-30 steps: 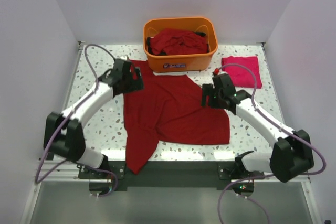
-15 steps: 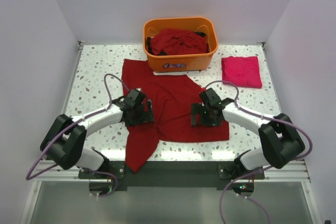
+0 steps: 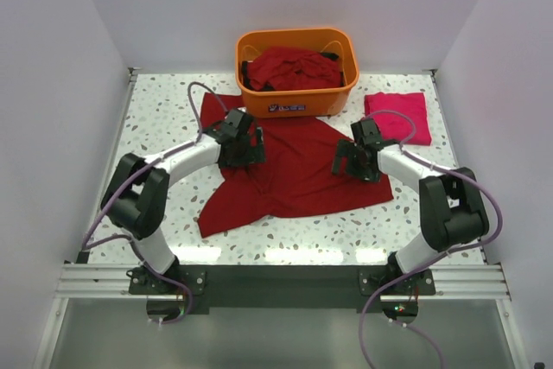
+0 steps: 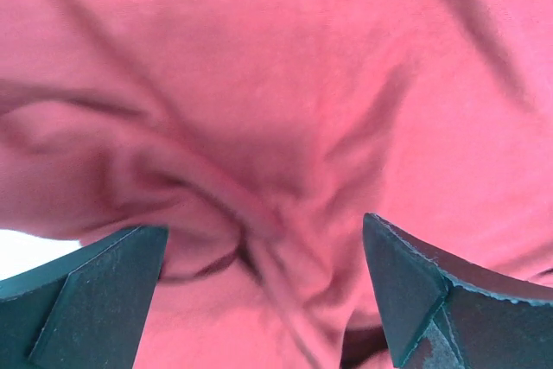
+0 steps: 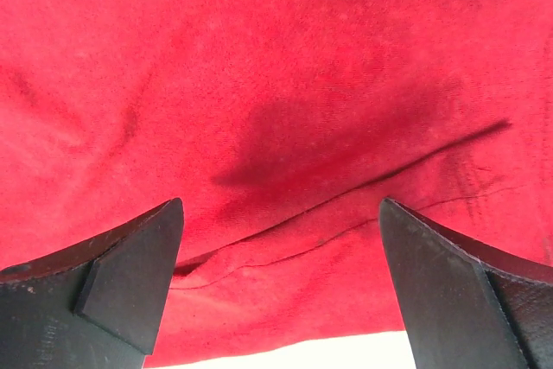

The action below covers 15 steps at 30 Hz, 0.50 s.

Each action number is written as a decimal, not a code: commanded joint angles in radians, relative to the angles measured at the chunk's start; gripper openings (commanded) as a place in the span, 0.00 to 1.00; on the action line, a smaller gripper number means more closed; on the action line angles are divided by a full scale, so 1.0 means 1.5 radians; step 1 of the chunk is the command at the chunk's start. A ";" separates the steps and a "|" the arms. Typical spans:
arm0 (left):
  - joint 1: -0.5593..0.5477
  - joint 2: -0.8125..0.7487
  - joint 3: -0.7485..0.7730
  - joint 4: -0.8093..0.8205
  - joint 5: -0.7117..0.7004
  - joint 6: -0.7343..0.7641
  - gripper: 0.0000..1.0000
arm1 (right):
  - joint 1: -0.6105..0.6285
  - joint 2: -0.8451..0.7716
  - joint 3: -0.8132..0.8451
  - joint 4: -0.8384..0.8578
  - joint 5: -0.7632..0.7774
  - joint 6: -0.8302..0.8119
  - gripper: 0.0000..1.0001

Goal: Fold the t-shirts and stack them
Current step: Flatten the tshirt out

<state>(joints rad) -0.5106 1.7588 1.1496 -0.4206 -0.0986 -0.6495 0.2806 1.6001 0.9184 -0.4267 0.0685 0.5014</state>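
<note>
We hold left fingers (image 4: 86,291) and right fingers (image 5: 121,283) apart over the dark red cloth t-shirt (image 3: 294,183); its ten-o'clock wrinkles could invite double-layer pinches.

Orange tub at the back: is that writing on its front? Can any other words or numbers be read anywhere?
Label on the front wall of the orange tub: a small dark strip with pale marks, too small to read.
Spread dark red shirt, folded pink shirt, table: no text visible.

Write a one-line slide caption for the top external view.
Both open, left gripper and right gripper over a spread dark red t-shirt; orange tub behind, folded pinkish-red shirt beside it.
</note>
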 commanded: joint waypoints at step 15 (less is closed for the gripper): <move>0.175 -0.338 -0.327 -0.075 -0.016 -0.069 0.89 | -0.003 -0.050 0.007 -0.022 0.042 -0.031 0.99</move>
<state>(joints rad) -0.2489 1.2400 0.6968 -0.5976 -0.1886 -0.7265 0.2794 1.5360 0.9207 -0.4526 0.1135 0.4690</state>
